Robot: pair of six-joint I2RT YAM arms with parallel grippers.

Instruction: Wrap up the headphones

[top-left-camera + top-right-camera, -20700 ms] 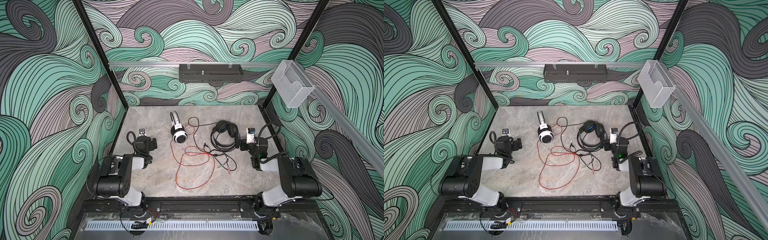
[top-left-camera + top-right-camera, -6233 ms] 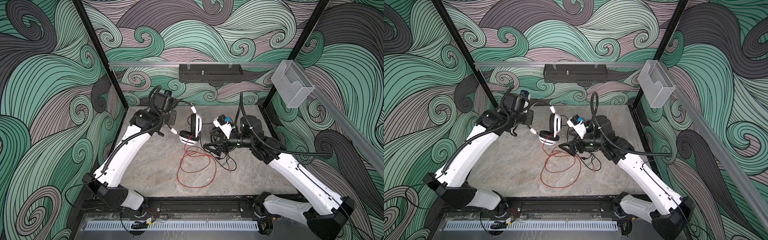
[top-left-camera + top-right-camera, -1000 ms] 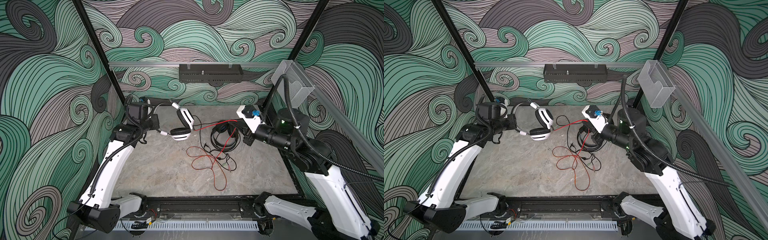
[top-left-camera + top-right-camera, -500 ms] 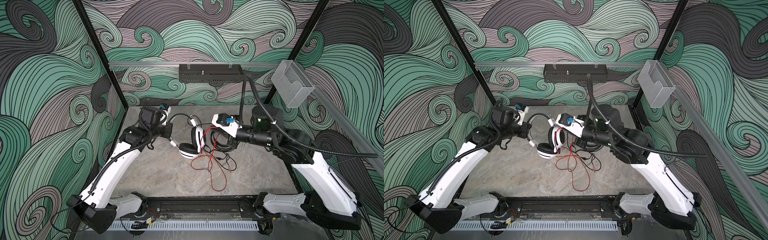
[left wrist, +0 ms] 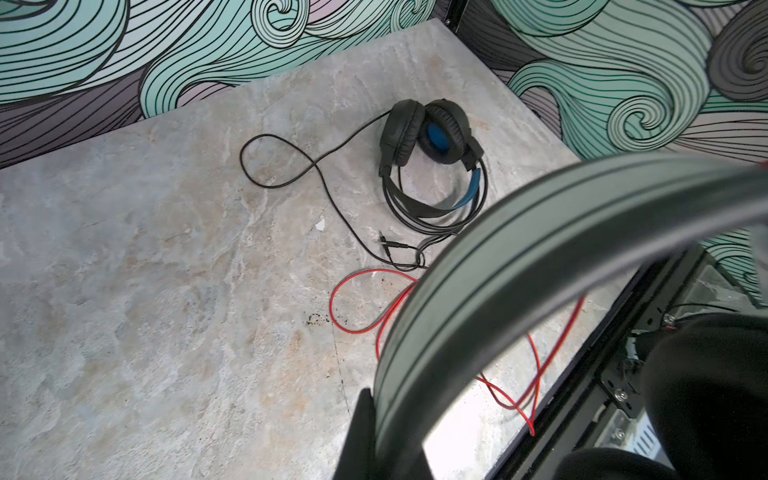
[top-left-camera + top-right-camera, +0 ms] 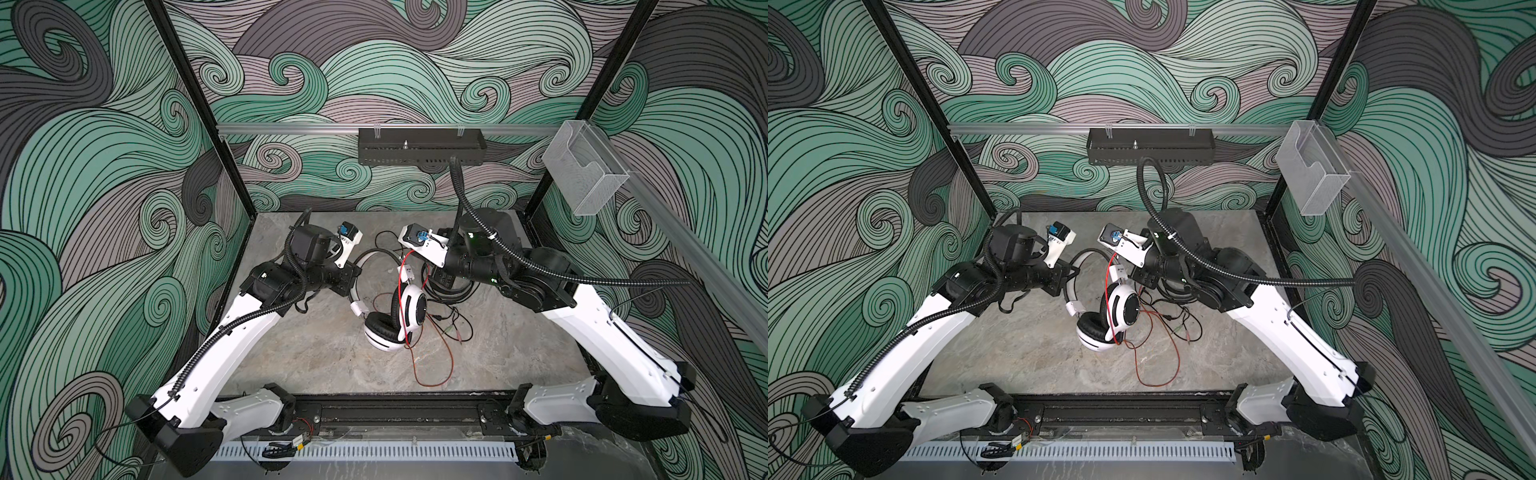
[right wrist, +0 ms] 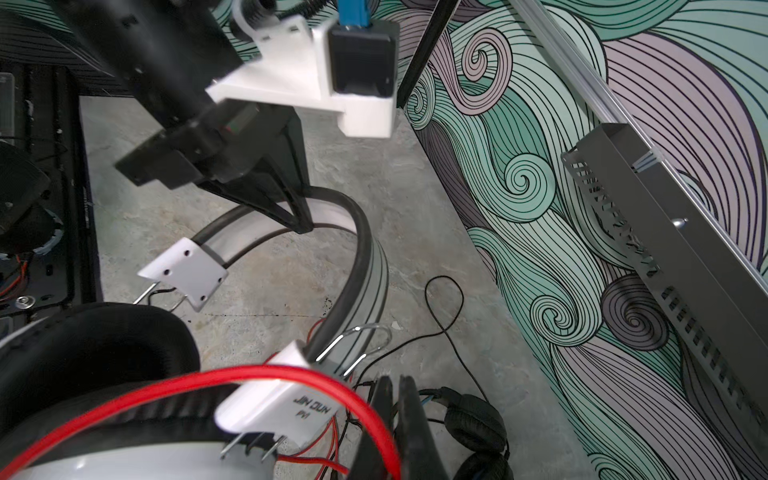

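The white headphones (image 6: 409,309) (image 6: 1121,309) hang above the table's middle, one cup upright and the black-padded cup below it. My left gripper (image 6: 352,286) (image 6: 1069,281) (image 7: 300,222) is shut on their headband (image 5: 498,257), and one dark finger (image 5: 360,432) shows beside the band. My right gripper (image 6: 417,266) (image 6: 1128,269) (image 7: 396,388) is shut on the red cable (image 7: 291,376), which arches over the slider of the upright cup. The cable's slack loops on the table (image 6: 436,361) (image 5: 357,307). The black headphones (image 5: 428,137) (image 7: 469,419) lie under my right arm, mostly hidden in both top views.
A thin black cable (image 5: 286,166) trails over the marble table (image 6: 316,353) from the black pair. A black tray (image 6: 419,145) hangs on the back rail and a silver wire-mesh box (image 6: 586,174) on the right post. A black rail (image 6: 395,411) borders the front.
The left gripper carried the white headphones from the back left to the middle and higher. The right gripper swung in from the right with the red cable, which now arches over the cup's slider.
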